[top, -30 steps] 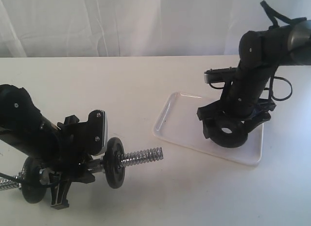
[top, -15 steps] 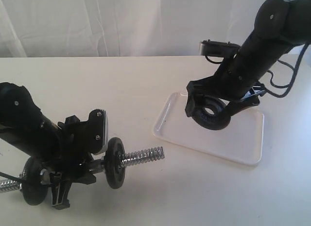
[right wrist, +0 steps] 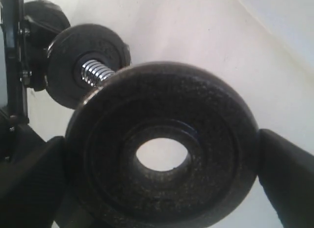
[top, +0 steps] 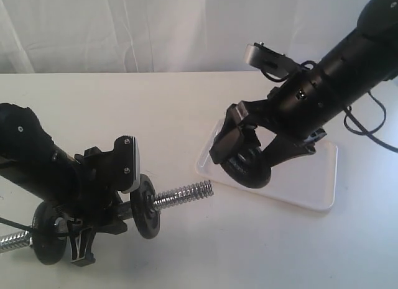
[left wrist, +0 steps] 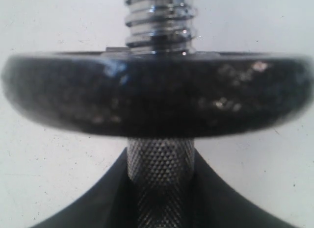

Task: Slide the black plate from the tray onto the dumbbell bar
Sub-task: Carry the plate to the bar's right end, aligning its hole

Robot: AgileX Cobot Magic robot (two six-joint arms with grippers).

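Note:
My right gripper (top: 249, 153) is shut on the black plate (top: 247, 166) (right wrist: 162, 149), holding it by its rim in the air over the left edge of the white tray (top: 314, 177). The plate's centre hole shows in the right wrist view. My left gripper (top: 93, 215) is shut on the knurled shaft of the dumbbell bar (top: 183, 194) (left wrist: 161, 164), lifted off the table. A black disc (top: 147, 208) (left wrist: 157, 93) sits on the bar just beyond the fingers, and another disc (top: 46, 239) sits at its far end. The bar's threaded tip (right wrist: 95, 71) points toward the held plate, a short gap away.
The white table (top: 155, 115) stretches around both arms, with a white curtain (top: 124, 28) behind it. Black cables (top: 373, 124) hang from the right arm above the tray's right side.
My right gripper has lifted the black plate off the tray and carried it left and forward toward the bar's tip, tilting it. The left gripper and bar have barely shifted.

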